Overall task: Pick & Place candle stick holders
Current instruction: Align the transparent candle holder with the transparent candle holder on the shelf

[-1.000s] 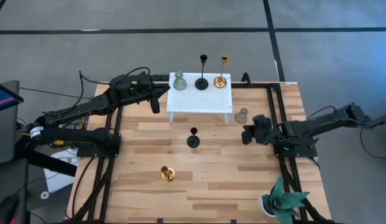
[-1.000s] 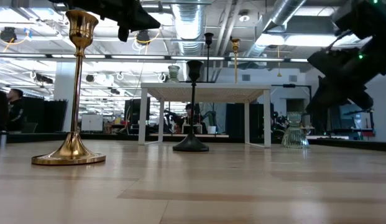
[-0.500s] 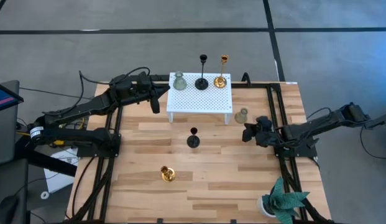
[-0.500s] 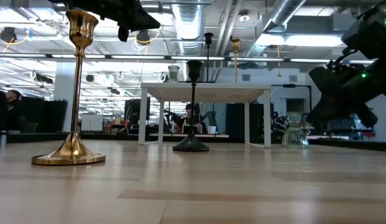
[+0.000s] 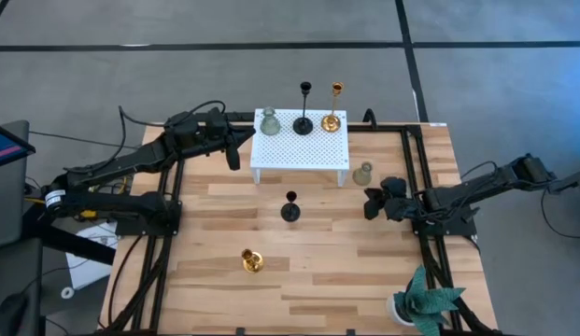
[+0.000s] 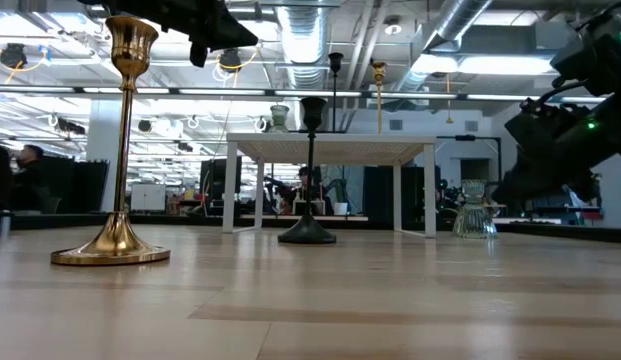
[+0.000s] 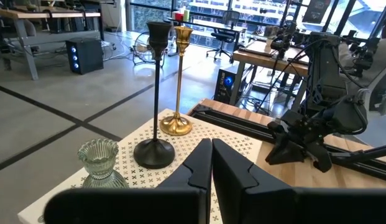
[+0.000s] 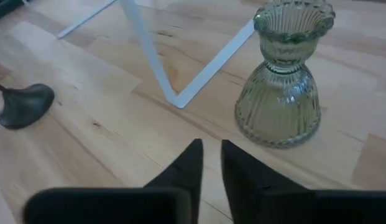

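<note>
Right gripper [image 5: 371, 203]: we saw it low over the table, near the green glass holder [image 5: 363, 173], fingers parted narrowly, holding nothing.
Left gripper [image 5: 233, 154]: we saw it pinched together, empty, beside the white stand [image 5: 300, 154].
Stand: it carried three holders.

Bright, even overhead light; soft shadows; the wrist views' near foreground perhaps slightly blurred.

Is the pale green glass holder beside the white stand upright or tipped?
Upright: the pale green ribbed glass holder sits flat on its wide base, mouth upward.
</note>
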